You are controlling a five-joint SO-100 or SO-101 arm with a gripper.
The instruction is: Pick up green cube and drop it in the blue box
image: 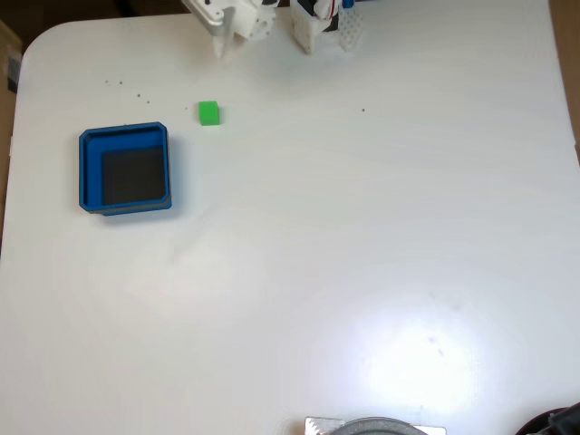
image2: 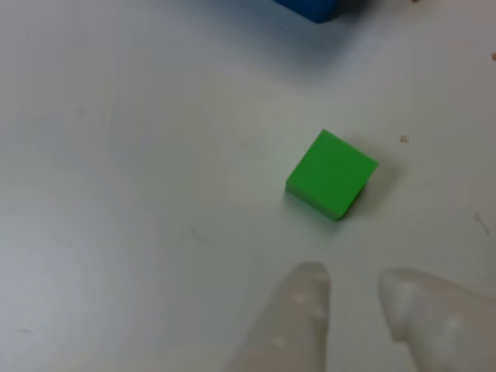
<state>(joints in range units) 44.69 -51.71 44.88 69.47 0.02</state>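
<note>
White table [image: 362, 227], fixed view looking down. Green cube [image: 209, 112] is sitting on the bare tabletop, just up and to the right of the blue box [image: 90, 172], apart from it, not touching. Box is lying flat, its dark floor showing. Arm [image: 231, 20] is hanging at the top edge, above the cube.

Other view: gripper [image2: 353, 283] is coming in from the bottom edge, two pale fingertips [image2: 298, 310] pointing toward the cube [image2: 332, 173], a narrow gap between them, nothing held; jaws are slightly parted. Cube is resting just beyond the tips, untouched. Blurred blue corner [image2: 314, 9] at the top edge is probably the box.
</note>
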